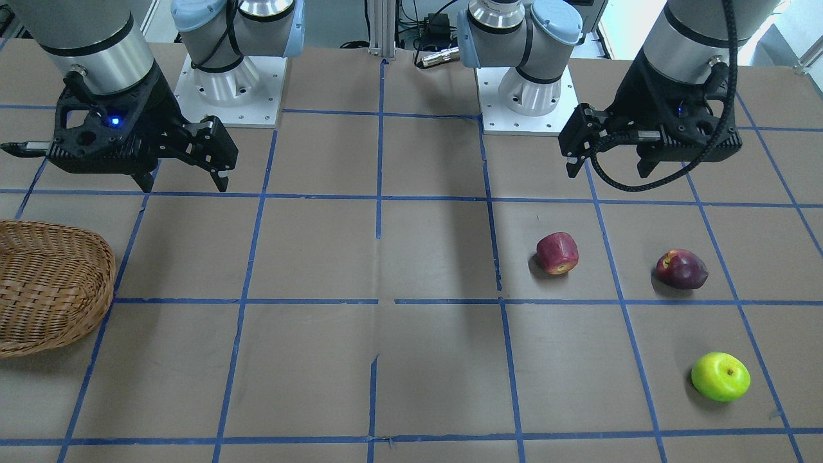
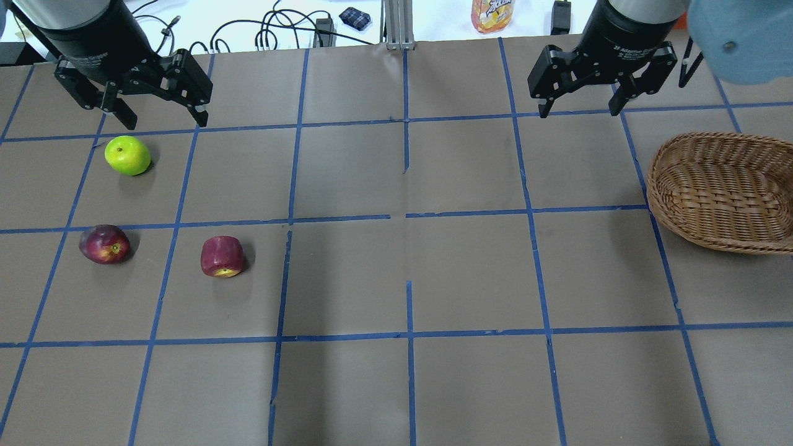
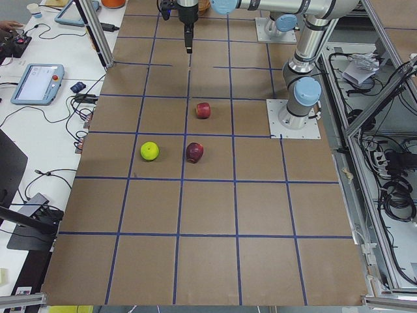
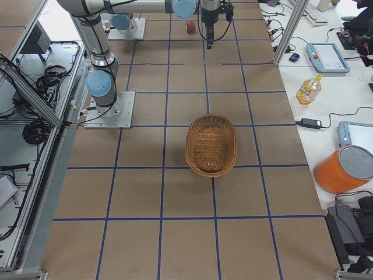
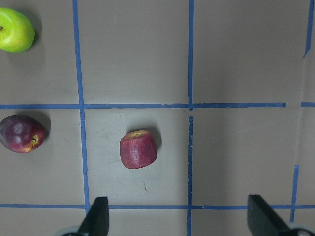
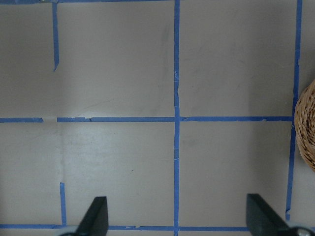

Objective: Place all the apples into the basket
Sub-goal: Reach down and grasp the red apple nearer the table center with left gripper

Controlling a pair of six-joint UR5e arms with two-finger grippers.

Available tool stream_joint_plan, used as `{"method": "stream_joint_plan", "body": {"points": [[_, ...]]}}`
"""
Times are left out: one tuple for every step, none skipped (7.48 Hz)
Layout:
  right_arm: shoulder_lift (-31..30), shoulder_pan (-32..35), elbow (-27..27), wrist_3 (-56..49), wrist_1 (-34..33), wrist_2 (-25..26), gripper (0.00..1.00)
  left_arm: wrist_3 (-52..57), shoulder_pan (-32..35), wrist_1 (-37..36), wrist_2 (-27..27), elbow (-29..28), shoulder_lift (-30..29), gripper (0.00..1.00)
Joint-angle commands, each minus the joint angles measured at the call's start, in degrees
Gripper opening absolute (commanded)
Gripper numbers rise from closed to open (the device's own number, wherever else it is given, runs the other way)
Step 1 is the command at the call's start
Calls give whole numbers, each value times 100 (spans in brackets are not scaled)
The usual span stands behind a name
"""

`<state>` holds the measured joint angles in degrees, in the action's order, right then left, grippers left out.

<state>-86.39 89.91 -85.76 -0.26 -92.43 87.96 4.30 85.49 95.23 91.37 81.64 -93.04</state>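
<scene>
Three apples lie on the table on my left side. The streaky red apple (image 2: 221, 256) (image 1: 557, 253) lies on its side and shows below centre in the left wrist view (image 5: 138, 149). The dark maroon apple (image 2: 104, 244) (image 1: 681, 269) (image 5: 20, 133) is to its left. The lime green apple (image 2: 127, 155) (image 1: 720, 377) (image 5: 15, 29) lies farther out. My left gripper (image 2: 162, 118) (image 1: 607, 172) (image 5: 178, 219) is open and empty, high above them. The wicker basket (image 2: 712, 230) (image 1: 64, 315) (image 4: 190, 146) stands empty at the right. My right gripper (image 2: 579, 111) (image 1: 183, 186) (image 6: 177, 219) is open and empty, left of the basket.
Blue tape lines divide the brown table into squares. The two arm bases (image 1: 228, 83) (image 1: 527, 90) stand at the robot's edge. An orange drink bottle (image 2: 492, 13) and cables lie beyond the far edge. An orange bucket (image 4: 344, 169) sits on the side table.
</scene>
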Motion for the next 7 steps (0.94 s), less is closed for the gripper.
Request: {"method": "stream_joint_plan", "body": {"points": [[-1, 0, -2, 0, -4, 2, 100, 1, 12, -13, 3, 19, 23, 100], [-1, 9, -10, 0, 5, 19, 100, 1, 21, -13, 3, 36, 23, 100], [-1, 0, -2, 0, 5, 28, 100, 1, 82, -5, 3, 149, 58, 100], [-18, 9, -10, 0, 23, 28, 100, -8, 126, -13, -14, 298, 110, 100], [-10, 9, -11, 0, 14, -7, 100, -86, 135, -74, -40, 317, -37, 100], [-18, 9, -11, 0, -3, -25, 100, -18, 100, -23, 12, 396, 48, 100], [-27, 9, -11, 0, 14, 10, 100, 1, -39, 108, 21, 527, -38, 100]]}}
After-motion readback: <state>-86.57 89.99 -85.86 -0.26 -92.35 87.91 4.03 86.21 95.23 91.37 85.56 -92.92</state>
